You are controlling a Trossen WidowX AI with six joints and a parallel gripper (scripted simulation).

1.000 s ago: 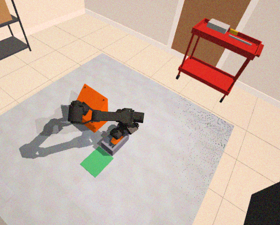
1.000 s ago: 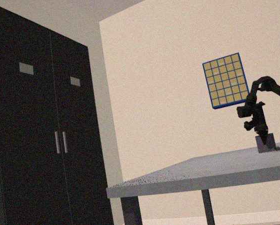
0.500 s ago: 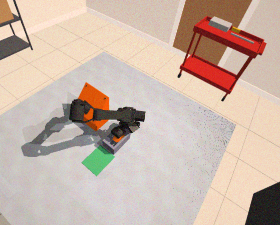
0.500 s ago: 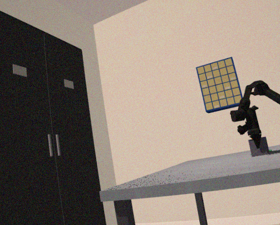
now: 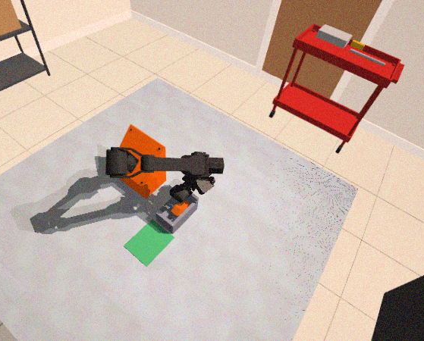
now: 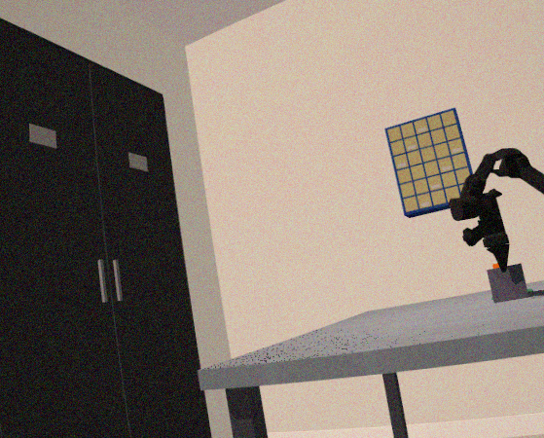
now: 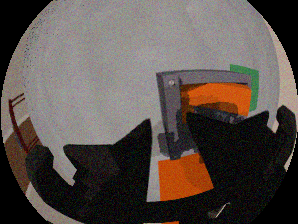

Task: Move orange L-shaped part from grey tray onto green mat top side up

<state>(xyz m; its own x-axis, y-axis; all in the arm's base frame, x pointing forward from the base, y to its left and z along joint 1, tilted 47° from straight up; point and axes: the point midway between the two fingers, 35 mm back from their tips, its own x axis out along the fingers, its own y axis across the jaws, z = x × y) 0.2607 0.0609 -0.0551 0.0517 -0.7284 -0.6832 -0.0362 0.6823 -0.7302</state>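
The orange part [image 5: 179,210] [image 6: 495,266] [image 7: 235,92] is tipped in the grey tray [image 5: 185,220] [image 6: 507,289] [image 7: 165,95]. Its end nearer the mat stands raised above the rim, with a dark gap below it in the wrist view. My gripper [image 6: 503,269] [image 7: 168,119] points down at the tray's other end, fingers parted and nothing between them. One finger reaches down at the part's L-shaped end; that end and the contact are hidden behind the fingers. The green mat [image 5: 149,246] [image 7: 255,82] lies flat beside the tray, beyond the raised end.
The orange base plate [image 5: 155,148] [image 7: 182,177] of the arm stands close behind the tray. The tray's raised walls surround the part. A red cart [image 5: 318,110] stands on the floor beyond the table [image 5: 230,265], and a black cabinet [image 6: 53,219] is farther off.
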